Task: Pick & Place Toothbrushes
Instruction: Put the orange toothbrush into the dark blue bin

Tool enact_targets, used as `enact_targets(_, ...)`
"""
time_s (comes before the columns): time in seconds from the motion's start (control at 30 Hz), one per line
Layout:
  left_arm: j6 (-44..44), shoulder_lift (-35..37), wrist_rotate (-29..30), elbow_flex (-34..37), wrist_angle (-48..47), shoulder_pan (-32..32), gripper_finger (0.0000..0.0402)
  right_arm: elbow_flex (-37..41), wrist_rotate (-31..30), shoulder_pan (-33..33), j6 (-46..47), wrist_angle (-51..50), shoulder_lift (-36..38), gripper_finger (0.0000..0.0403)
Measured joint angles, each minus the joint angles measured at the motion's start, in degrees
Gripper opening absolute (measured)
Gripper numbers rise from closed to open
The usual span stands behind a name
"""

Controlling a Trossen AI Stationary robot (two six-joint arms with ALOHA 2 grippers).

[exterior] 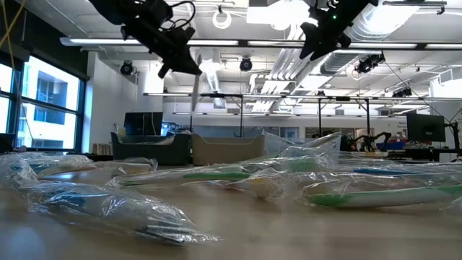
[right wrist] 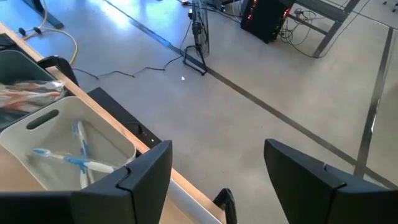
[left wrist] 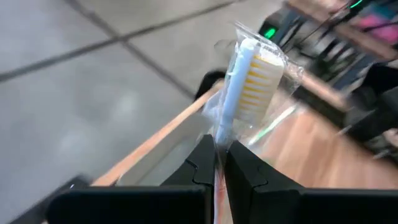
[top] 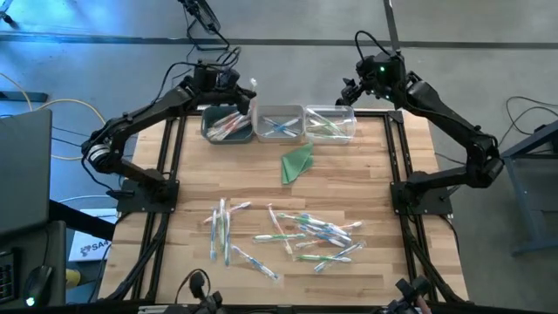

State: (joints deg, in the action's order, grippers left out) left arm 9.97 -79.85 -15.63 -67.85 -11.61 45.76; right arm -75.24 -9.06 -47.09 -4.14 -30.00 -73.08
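A folded green cloth (top: 297, 162) lies on the table (top: 366, 183).

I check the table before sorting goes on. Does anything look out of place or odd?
One thing: a folded green cloth-like triangle lies alone between the three bins and the scattered toothbrushes, and it is not a toothbrush. The left gripper holds a wrapped toothbrush normally.

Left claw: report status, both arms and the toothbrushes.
Left claw shut on a wrapped toothbrush, above the left bin. Right claw open, empty, by the right bin. Pile of toothbrushes waiting; nothing blocking.
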Motion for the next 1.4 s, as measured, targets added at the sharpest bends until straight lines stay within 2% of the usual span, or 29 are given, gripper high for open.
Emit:
enact_targets(0.3, -1.84, 0.46, 6.85, 0.0, -13.0, -0.02, 0.0007, 0.0, 0.17, 0.02, 0.02, 0.0, -0.11, 0.0247)
enact_targets(0.57, -9.49, 0.46, 16.26, 0.0, -20.63, -0.04, 0.0007, 0.0, 0.22, 0.02, 0.02, 0.0, -0.11, 0.0247)
enact_targets(0.67, -12.41, 0.38, 18.05, 0.0, -22.46, -0.04, 0.0007, 0.0, 0.2, 0.02, 0.02, 0.0, -0.11, 0.0247)
enact_targets(1.03, -14.88, -2.79, 18.33, 0.01, -26.6, -0.04, 0.0007, 0.0, 0.24, 0.07, 1.52, -0.02, -0.11, 0.0247)
enact_targets(1.4, -15.73, -6.23, 18.18, 0.02, -26.24, -0.04, 0.0007, 0.0, 0.24, 0.07, 1.52, -0.22, -0.11, 0.0247)
